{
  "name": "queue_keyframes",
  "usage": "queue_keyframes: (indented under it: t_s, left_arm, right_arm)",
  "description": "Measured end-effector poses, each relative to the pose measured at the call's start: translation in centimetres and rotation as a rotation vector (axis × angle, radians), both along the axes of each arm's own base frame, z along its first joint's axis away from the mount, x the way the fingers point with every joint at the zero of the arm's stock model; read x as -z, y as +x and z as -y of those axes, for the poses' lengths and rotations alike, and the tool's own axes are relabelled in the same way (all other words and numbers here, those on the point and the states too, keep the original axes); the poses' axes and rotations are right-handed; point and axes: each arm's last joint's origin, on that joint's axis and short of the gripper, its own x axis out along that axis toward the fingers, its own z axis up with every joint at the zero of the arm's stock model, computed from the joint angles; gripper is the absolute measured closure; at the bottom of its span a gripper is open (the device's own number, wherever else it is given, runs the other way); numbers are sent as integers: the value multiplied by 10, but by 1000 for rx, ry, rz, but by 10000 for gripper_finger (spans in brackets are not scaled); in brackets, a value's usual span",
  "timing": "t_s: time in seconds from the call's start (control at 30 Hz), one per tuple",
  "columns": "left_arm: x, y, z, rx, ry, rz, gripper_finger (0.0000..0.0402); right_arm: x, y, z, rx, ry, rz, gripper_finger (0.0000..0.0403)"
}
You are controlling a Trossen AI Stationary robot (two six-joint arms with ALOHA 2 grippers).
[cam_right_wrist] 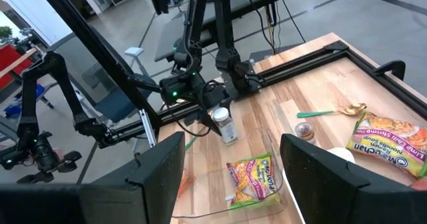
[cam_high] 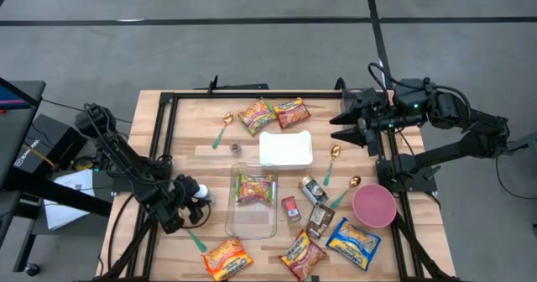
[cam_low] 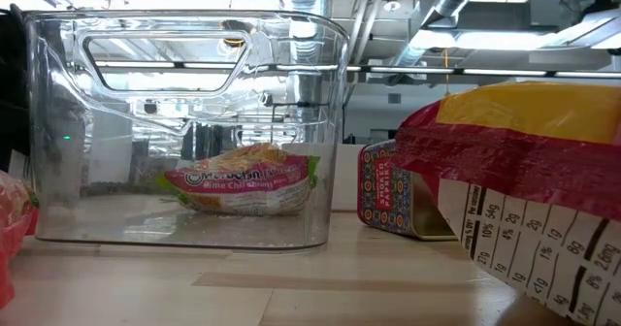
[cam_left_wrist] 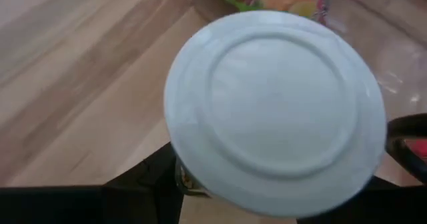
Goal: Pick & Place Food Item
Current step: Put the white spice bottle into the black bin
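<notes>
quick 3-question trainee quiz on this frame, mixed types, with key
1. True or false: the clear bin holds a noodle packet.
2. Which arm is at the white-capped jar? A left, B right
3. Fill in: the right claw, up by the table's far right edge, stands ____.
Key: 1 true; 2 A, the left claw; 3 open.

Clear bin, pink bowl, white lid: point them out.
clear bin (cam_high: 252, 223), high view, bare floor near its front end.
pink bowl (cam_high: 374, 205), high view, middle of the inside.
white lid (cam_high: 286, 148), high view, middle of its top.
</notes>
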Motion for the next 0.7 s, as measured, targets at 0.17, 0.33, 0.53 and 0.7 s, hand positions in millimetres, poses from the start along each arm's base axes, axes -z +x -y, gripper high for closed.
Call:
queue_keyframes:
  t_s: [0.17,0.33,0.53,0.7]
  left_arm:
    - [-27,4,4,58,-21,82,206]
    - [-69,5,2,122,-43,211,206]
    - [-127,13,-9,219,15,330,206]
    - [-167,40,-24,284,100,374,206]
  right_arm:
    - [-4,1,0,-2,-6,41,162]
    - [-10,2,-1,-54,-26,109,162]
    - [-11,7,-5,-111,-41,134,162]
    - [-14,17,-12,-164,-90,189,162]
